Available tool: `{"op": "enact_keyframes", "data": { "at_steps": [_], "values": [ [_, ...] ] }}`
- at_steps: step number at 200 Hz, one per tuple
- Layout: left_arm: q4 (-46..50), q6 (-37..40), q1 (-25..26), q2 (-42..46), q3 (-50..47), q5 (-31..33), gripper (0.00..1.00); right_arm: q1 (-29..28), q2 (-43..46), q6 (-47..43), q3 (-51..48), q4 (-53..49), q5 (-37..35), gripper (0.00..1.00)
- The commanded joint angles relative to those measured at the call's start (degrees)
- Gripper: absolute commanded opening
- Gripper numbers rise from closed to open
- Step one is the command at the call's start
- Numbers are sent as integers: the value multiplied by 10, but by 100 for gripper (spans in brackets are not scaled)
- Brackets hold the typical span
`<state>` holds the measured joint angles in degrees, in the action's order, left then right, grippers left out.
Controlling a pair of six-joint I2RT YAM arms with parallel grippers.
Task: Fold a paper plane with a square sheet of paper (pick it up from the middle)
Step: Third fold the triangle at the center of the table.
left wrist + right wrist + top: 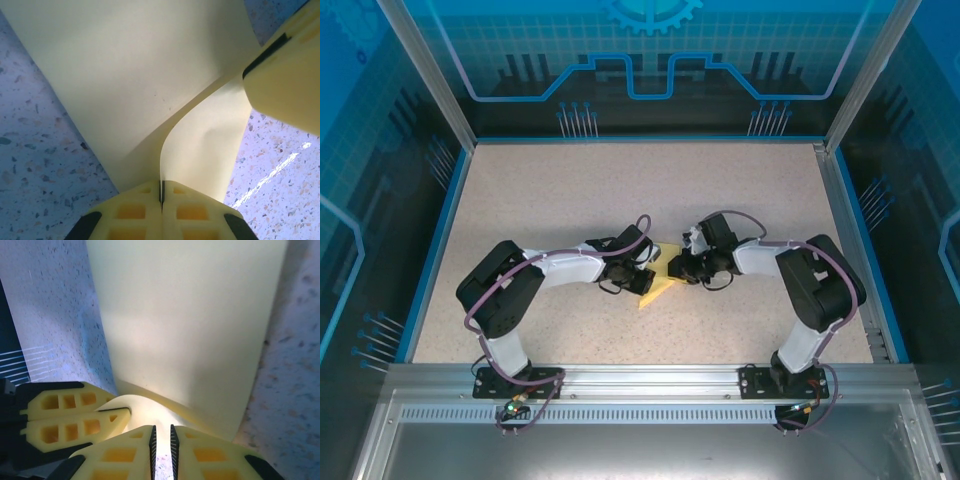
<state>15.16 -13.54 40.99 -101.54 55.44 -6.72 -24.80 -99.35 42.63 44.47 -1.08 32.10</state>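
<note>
One thin pale-yellow paper sheet [658, 287], partly folded with a curling flap, lies mid-frame on the speckled table [570, 200]. Its raised edge is clamped in the left gripper [161, 184]. The right gripper [161, 429] shows a narrow slit, so its grip is unclear.

left arm [560, 268], jaws shut; right arm [770, 258], jaws barely parted

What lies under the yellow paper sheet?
The speckled table shows around the paper sheet and runs beneath it; the patch directly underneath is covered.
</note>
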Motion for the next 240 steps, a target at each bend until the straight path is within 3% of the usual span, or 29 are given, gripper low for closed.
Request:
{"op": "enact_keyframes", "data": {
  "at_steps": [1, 28, 59, 106, 166, 240],
  "values": [
    [19, 4, -6, -12, 0, 3, 4, 6, -28, -13, 6, -23, 0, 17],
    [20, 4, -5, -10, -3, 6, 4, 6, -50, -16, -5, -44, -26, 16],
    [22, 4, -5, -9, -3, 7, 4, 6, -15, -26, 0, -75, -50, 16],
    [21, 3, -5, -9, -1, 6, 4, -9, 35, -25, 28, -74, -3, 17],
    [22, 4, -5, -10, 1, 5, 4, -47, -20, 20, 43, -12, 4, 18],
    [28, 3, -5, -1, 5, 7, 8, -46, -55, -31, 28, -98, -69, 12]
  ]
}}
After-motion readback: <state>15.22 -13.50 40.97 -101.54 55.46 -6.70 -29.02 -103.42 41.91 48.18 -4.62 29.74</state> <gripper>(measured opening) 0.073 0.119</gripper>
